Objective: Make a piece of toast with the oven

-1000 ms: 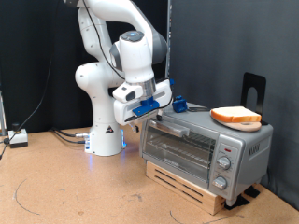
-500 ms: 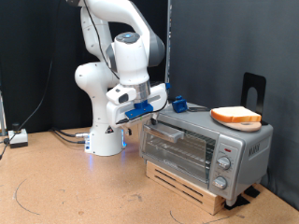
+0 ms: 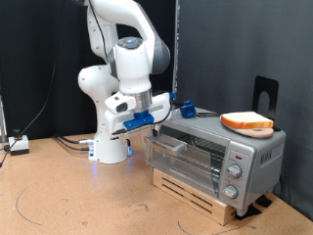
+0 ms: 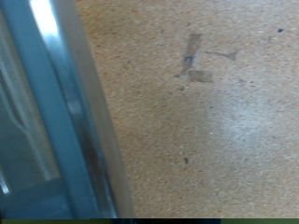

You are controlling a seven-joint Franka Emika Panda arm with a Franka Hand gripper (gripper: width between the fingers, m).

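At nine o'clock in the exterior view, on the brown desk (image 3: 68, 196), a small white box (image 3: 19, 145) with cables sits by the dark backdrop. Moving right, the white arm (image 3: 117, 78) rises from its base and bends down so that the tool (image 3: 155, 125) sits against the upper corner of the oven's door, at the exterior view's left end of the oven (image 3: 215, 157). The tool's fingers are spread. The oven door (image 3: 186, 155) appears tipped slightly outward at its top edge. The oven's long axis runs from ten o'clock to four o'clock, its glass front facing seven o'clock, on a slatted wooden base (image 3: 201, 196). Further right, the piece of toast (image 3: 246, 121) lies flat on a round wooden plate (image 3: 256, 131) on the oven's roof, long axis roughly nine to three o'clock. The wrist view shows only desk (image 4: 206, 112) beside a glassy metal-framed edge (image 4: 65, 121).
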